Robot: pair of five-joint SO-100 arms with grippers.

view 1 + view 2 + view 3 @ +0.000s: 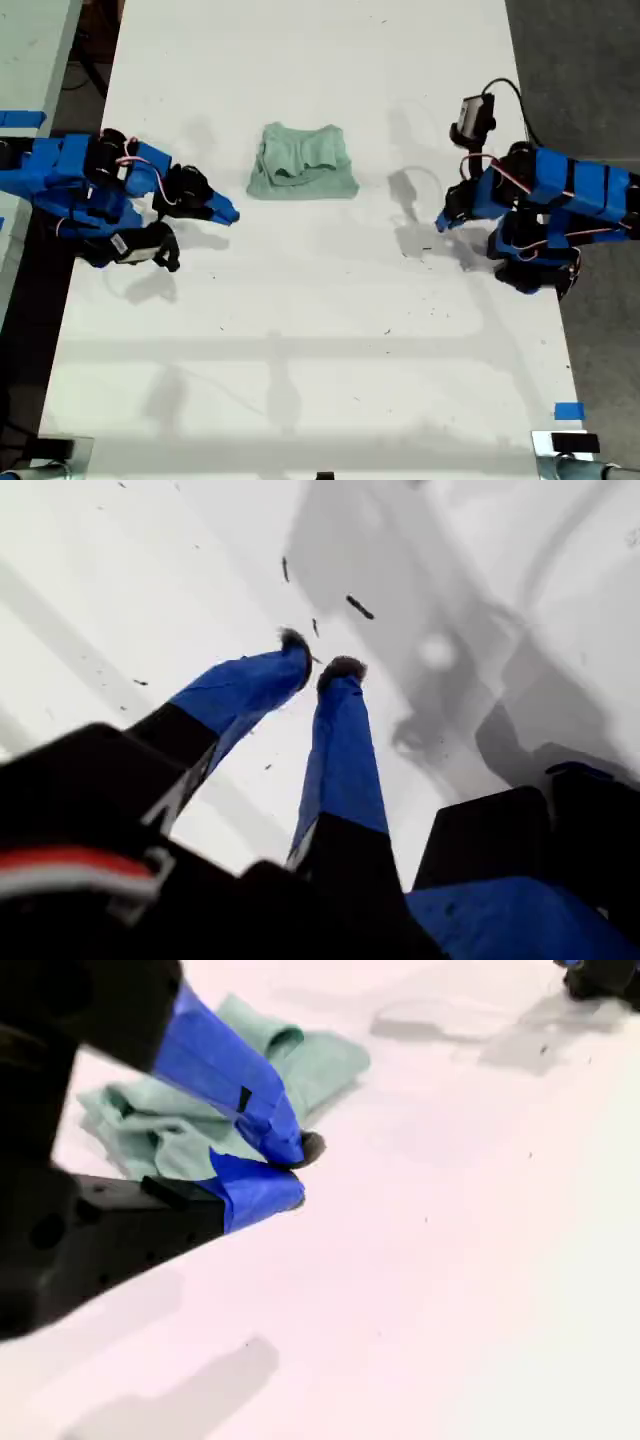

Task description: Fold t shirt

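I see the t shirt (pixel 302 163) lying folded into a small, wrinkled mint-green bundle on the white worktop (pixel 320 340), in the far half of it as the exterior view shows, roughly midway between the two arms. Nothing touches it; bare worktop surrounds it on every side.

Nearest to the t shirt is my second hand (pixel 290 1172). In the second wrist view the garment (pixel 190 1125) lies just behind its blue-taped fingertips (pixel 285 1140), which sit close together with nothing gripped between them, so I read that hand as clenched and empty. In the exterior view this hand (pixel 222 212) is on the exterior view's left of the t shirt, a little nearer the camera, close to the bundle but apart from it.

My first hand (pixel 318 665) is on the other side of the t shirt, to the exterior view's right (pixel 443 222) and well apart from it. The first wrist view shows its two blue fingers (pixel 345 750) converging over bare worktop, their dark tips separated by only a thin gap and holding nothing; it looks drawn together and empty. A few dark specks lie on the worktop beyond the tips.

A strip of blue tape (pixel 569 411) sits on the worktop's near corner at the exterior view's right, far from the t shirt.
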